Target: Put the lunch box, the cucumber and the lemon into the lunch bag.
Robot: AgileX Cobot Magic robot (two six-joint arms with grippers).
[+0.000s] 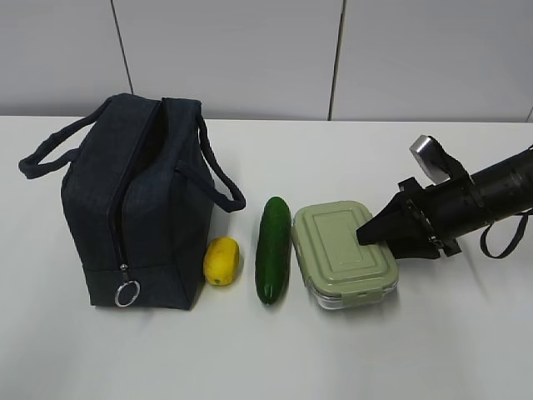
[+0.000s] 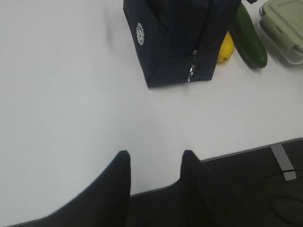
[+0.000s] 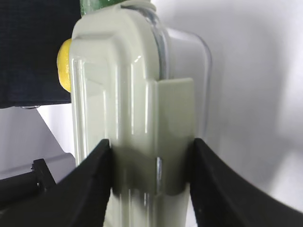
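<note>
The sage-green lidded lunch box [image 1: 337,250] lies on the white table, at the right of the row. My right gripper [image 1: 371,240] comes in from the right and is shut on its right end. One finger lies on the lid and the other on the clip-tab side [image 3: 151,146]. The dark green cucumber [image 1: 274,248] lies just left of the box. Further left, the yellow lemon [image 1: 221,260] rests against the navy lunch bag [image 1: 133,200]. The bag's silver ring pull [image 1: 127,292] hangs low on its near end. My left gripper [image 2: 155,158] hovers open and empty over the table's front edge, well short of the bag [image 2: 175,42].
A white wall runs behind the table [image 1: 275,358]. In the left wrist view, the table's front edge [image 2: 246,150] gives way to dark floor. A black strap [image 1: 500,242] hangs from the right arm.
</note>
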